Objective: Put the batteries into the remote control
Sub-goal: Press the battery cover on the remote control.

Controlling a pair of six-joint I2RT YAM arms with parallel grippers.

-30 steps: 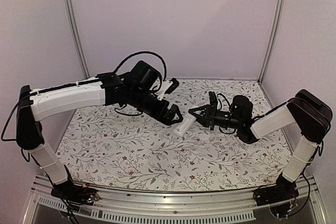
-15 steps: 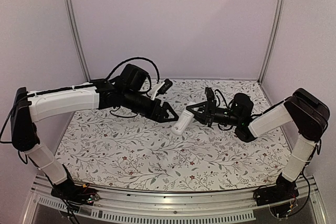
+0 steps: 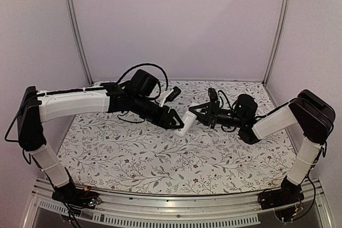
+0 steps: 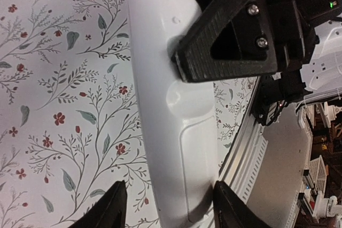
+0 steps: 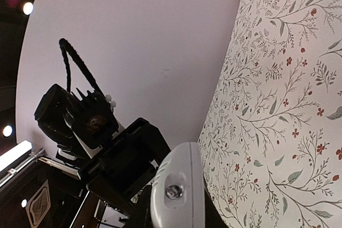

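The remote control [image 3: 187, 123] is a slim white bar held above the table between both arms. My right gripper [image 3: 197, 116] is shut on its upper half; one black finger [image 4: 230, 36] presses its side. In the left wrist view the remote's [image 4: 171, 105] plain white back faces the camera, with an outlined panel on its lower part. My left gripper [image 4: 171, 214] is open and straddles that lower end, with a gap on the left side. In the right wrist view the remote's tip [image 5: 179, 190] sits between my right fingers. The batteries are out of view.
The table [image 3: 160, 158] has a floral cloth, with walls behind and at both sides. A metal rail [image 3: 171, 206] runs along the near edge. Both arms meet over the middle of the table.
My left gripper drew back a little, then came in again around the remote's lower end. My right gripper kept hold of the remote, which shifted slightly up and left.
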